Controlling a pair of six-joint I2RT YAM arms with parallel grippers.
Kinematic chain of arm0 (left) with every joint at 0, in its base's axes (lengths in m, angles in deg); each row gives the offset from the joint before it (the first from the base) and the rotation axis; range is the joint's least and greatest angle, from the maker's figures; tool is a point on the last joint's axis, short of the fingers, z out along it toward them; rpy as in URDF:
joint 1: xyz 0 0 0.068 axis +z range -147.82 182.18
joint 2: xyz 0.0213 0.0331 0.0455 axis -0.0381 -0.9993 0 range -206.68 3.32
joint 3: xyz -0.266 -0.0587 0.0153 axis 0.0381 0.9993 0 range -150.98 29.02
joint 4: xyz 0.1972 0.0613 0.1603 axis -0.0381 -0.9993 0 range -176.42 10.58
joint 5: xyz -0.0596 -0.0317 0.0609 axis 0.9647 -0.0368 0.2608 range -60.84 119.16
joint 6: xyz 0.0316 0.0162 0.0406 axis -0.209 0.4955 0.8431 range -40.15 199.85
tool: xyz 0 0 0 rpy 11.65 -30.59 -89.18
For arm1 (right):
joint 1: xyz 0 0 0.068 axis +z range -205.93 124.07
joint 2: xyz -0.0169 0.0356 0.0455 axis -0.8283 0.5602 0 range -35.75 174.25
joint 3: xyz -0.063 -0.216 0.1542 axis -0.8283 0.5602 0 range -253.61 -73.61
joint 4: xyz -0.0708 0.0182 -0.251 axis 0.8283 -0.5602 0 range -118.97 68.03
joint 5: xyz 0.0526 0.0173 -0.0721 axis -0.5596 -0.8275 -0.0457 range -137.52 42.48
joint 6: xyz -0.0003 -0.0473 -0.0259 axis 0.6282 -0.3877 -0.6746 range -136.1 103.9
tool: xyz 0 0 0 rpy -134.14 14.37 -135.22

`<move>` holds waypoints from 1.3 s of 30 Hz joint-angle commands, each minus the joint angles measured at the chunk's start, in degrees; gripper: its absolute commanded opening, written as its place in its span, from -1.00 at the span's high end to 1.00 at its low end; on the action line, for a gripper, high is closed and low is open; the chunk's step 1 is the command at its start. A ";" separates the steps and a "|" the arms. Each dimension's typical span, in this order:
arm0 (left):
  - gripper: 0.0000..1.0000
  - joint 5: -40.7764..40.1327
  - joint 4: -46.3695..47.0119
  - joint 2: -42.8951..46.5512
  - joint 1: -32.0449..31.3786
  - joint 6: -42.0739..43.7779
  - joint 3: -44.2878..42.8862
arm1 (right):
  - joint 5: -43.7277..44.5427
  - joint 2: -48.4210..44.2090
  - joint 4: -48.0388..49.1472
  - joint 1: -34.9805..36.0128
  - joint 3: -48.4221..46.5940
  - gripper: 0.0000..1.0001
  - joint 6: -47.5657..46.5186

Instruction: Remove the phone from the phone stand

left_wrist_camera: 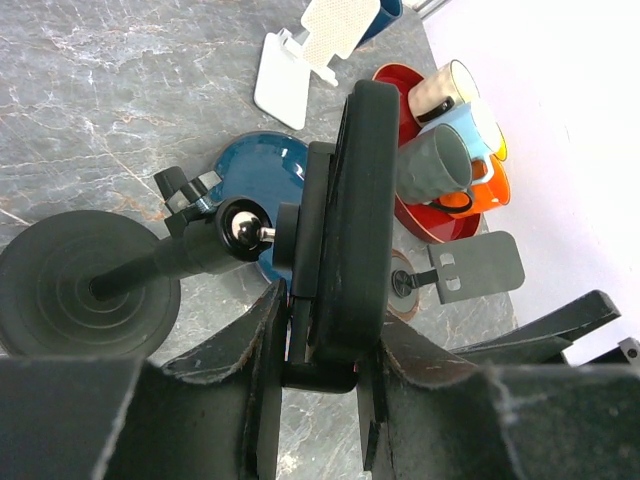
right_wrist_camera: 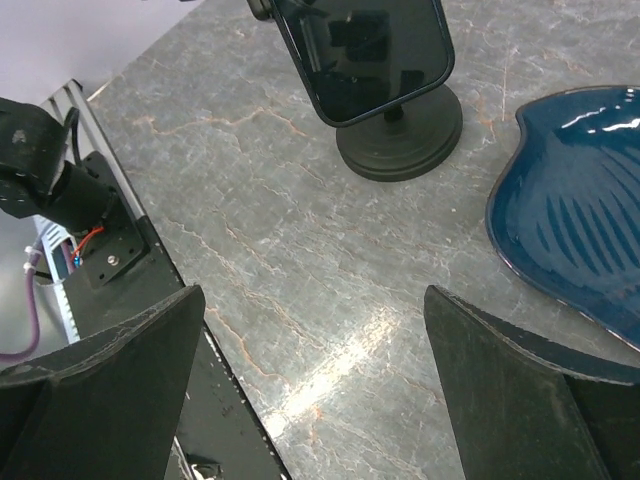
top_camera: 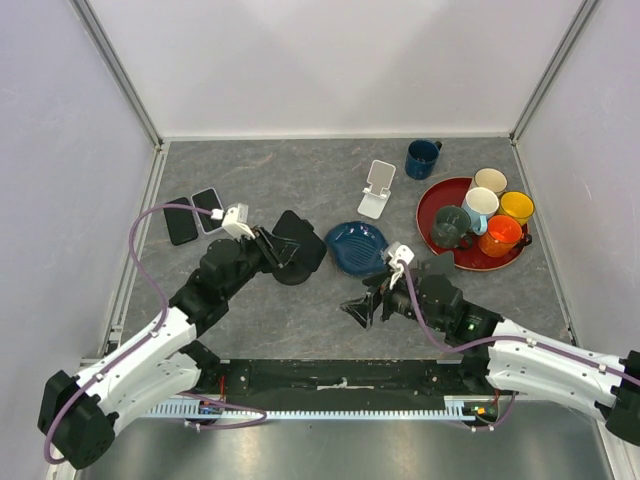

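Observation:
A dark phone (left_wrist_camera: 362, 190) sits in the cradle of a black phone stand (left_wrist_camera: 85, 285) with a round base and a ball joint. In the top view the phone (top_camera: 297, 232) and stand (top_camera: 305, 266) are at the table's middle left. My left gripper (left_wrist_camera: 325, 335) is shut on the phone's lower edge, with the cradle's lip between the jaws; it also shows in the top view (top_camera: 268, 245). My right gripper (right_wrist_camera: 315, 390) is open and empty over bare table, facing the phone (right_wrist_camera: 365, 55) and stand base (right_wrist_camera: 400, 140); in the top view it (top_camera: 365, 305) is right of the stand.
A blue plate (top_camera: 357, 246) lies just right of the stand. A white phone stand (top_camera: 377, 188) is behind it. Two phones (top_camera: 193, 217) lie flat at far left. A red tray (top_camera: 432, 195) with several mugs is at right, with a blue mug (top_camera: 422, 158) beside it.

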 commanded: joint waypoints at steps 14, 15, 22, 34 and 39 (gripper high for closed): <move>0.94 -17.65 -0.64 -5.73 -15.09 -11.60 -3.06 | 11.16 4.39 -1.41 5.01 -5.73 -0.96 0.40; 0.93 -18.01 -0.73 -5.38 -15.18 -11.60 -2.97 | 11.42 4.65 -1.67 5.10 -5.90 -0.96 0.32; 0.89 -21.17 -3.27 -3.44 -15.44 -11.69 -2.01 | 12.13 5.35 -1.67 5.98 -6.25 -0.96 -0.12; 0.20 -21.88 -4.77 0.25 -15.44 -10.55 -0.16 | 14.15 4.30 -0.44 9.05 -4.06 -0.96 2.07; -0.07 -20.65 -5.47 0.86 -15.44 -9.41 -0.34 | 15.20 3.07 -1.23 9.58 -3.62 -0.96 2.60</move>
